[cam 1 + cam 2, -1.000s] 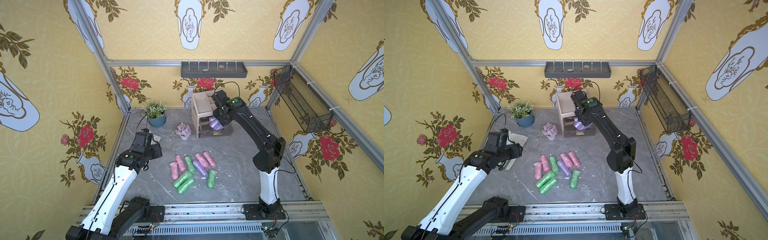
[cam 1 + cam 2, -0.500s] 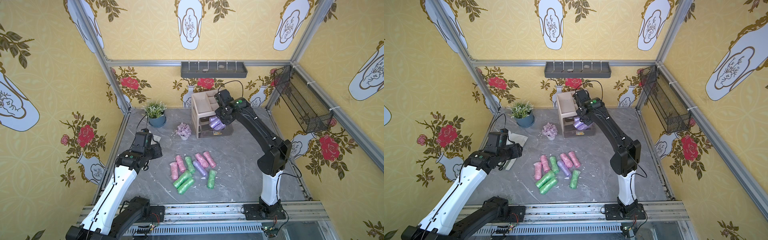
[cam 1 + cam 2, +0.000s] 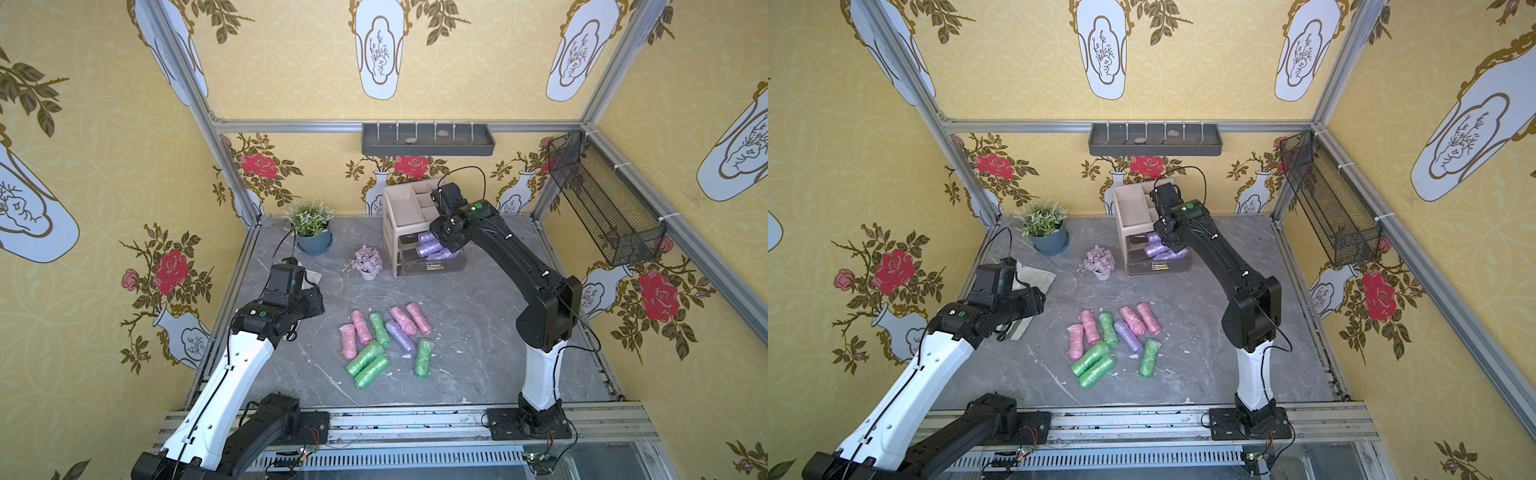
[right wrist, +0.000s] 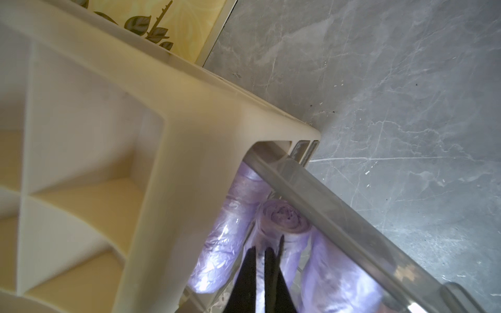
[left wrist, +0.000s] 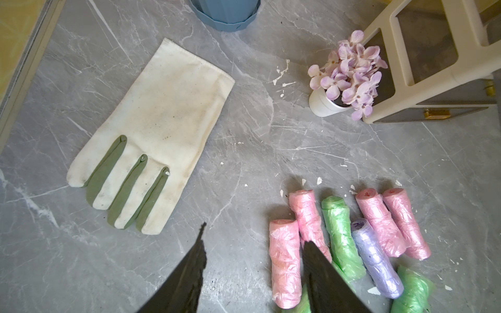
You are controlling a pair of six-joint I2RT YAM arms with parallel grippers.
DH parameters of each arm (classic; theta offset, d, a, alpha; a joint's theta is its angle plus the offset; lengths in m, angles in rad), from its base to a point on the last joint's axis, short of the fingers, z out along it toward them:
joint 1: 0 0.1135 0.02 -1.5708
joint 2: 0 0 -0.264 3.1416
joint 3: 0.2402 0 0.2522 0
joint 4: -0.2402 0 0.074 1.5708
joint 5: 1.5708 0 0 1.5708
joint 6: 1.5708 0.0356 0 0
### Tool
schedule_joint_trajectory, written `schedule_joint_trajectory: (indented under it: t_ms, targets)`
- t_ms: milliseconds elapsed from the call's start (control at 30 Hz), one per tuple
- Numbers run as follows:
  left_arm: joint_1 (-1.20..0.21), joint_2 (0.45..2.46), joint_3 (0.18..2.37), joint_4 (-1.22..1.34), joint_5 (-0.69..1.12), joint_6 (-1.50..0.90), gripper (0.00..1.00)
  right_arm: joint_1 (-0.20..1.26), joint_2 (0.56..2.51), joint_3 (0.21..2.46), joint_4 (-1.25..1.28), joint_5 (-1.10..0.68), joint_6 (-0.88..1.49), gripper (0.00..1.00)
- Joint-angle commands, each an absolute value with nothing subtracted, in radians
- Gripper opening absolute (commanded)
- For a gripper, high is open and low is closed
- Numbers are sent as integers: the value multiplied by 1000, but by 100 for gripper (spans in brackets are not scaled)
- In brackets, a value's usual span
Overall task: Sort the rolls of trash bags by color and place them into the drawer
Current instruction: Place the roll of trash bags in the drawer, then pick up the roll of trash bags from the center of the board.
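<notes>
Left wrist view: my left claw (image 5: 254, 235) is hanging spread above the grey marbled table (image 5: 244, 151), gripping nothing. One fingertip (image 5: 315, 271) is showing in front of the nearest pink rolls (image 5: 284, 260). A cream-and-olive glove (image 5: 151, 130) is lying flat on the table, apart from the rolls.

In both top views a leafy plant (image 3: 311, 226) in a blue pot is standing near the rear left corner. A lilac flower bunch (image 3: 366, 261) in a white pot is sitting just beside the beige organizer (image 3: 405, 208).

Mid-table, the loose rolls of trash bags (image 3: 384, 338) are lying bunched together. I am counting four pink, four green and one purple roll (image 3: 399, 336) wedged among them, several touching.

Further right, the organizer's clear drawer (image 3: 432, 269) is standing pulled out, and purple rolls (image 3: 430, 248) are lying inside it side by side. My right claw (image 4: 261, 250) is hovering over those rolls with its fingers pressed together, and in the right wrist view I am seeing nothing pinched between them. A black mesh basket (image 3: 606, 199) is hanging on the right wall.
</notes>
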State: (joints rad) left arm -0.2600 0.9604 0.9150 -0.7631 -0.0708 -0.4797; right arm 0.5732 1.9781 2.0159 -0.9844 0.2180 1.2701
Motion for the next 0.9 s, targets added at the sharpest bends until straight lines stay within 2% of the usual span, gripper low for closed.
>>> schedule_joint_trajectory:
  t_ms: [0, 200, 500, 867]
  targets:
    - [-258, 960, 907, -741, -66, -479, 59, 570, 1972, 1996, -956, 210, 1270, 11]
    - [-259, 962, 907, -742, -68, -479, 59, 573, 1931, 1992, -929, 235, 1248, 12]
    - [-258, 965, 907, -742, -74, -479, 59, 595, 1825, 1995, -905, 266, 1162, 25]
    - [-258, 960, 897, -756, -78, -489, 59, 552, 1495, 1683, -697, 109, 939, 39]
